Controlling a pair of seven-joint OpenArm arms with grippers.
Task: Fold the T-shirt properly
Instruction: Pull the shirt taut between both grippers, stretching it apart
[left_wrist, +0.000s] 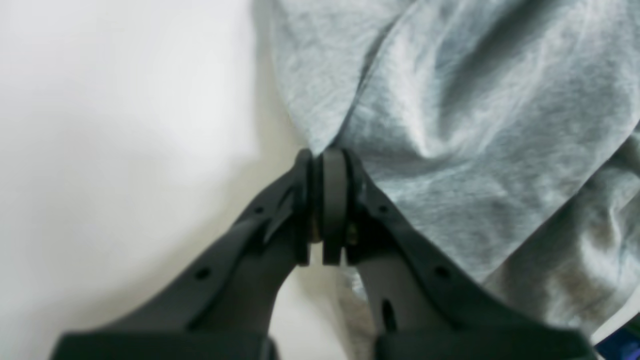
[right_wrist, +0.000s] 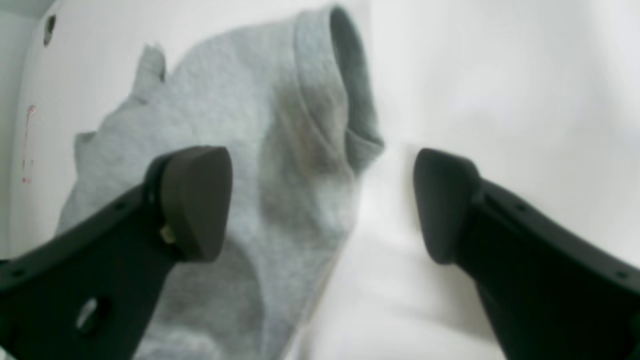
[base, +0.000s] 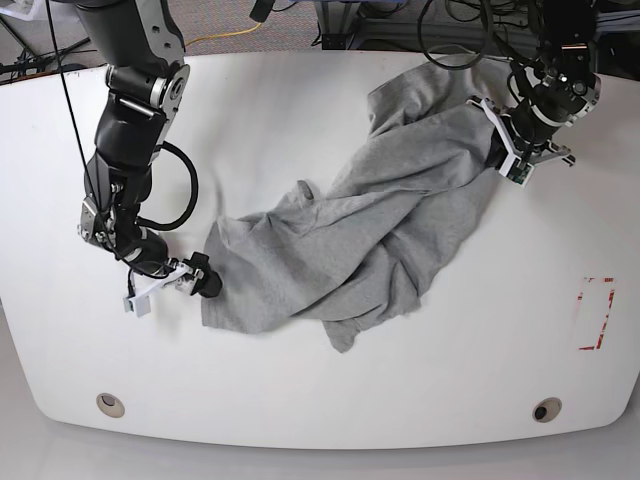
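The light grey T-shirt (base: 380, 230) lies crumpled and bunched across the middle of the white table (base: 300, 400), running from the far right down to the near left. No lettering shows. My left gripper (left_wrist: 322, 155) is shut on a pinch of the shirt's edge (left_wrist: 475, 125); in the base view it (base: 492, 148) sits at the shirt's far right end. My right gripper (right_wrist: 320, 200) is open, low over the table, at the shirt's near left corner (base: 207, 282). A hemmed sleeve or edge of the shirt (right_wrist: 240, 125) lies under its left finger (right_wrist: 195, 200) and reaches partway into the gap.
A red tape rectangle (base: 598, 312) marks the table at the right. Two round holes (base: 110, 404) (base: 545, 410) sit near the front edge. Cables (base: 230, 35) lie beyond the back edge. A red mark (right_wrist: 27, 145) shows in the right wrist view.
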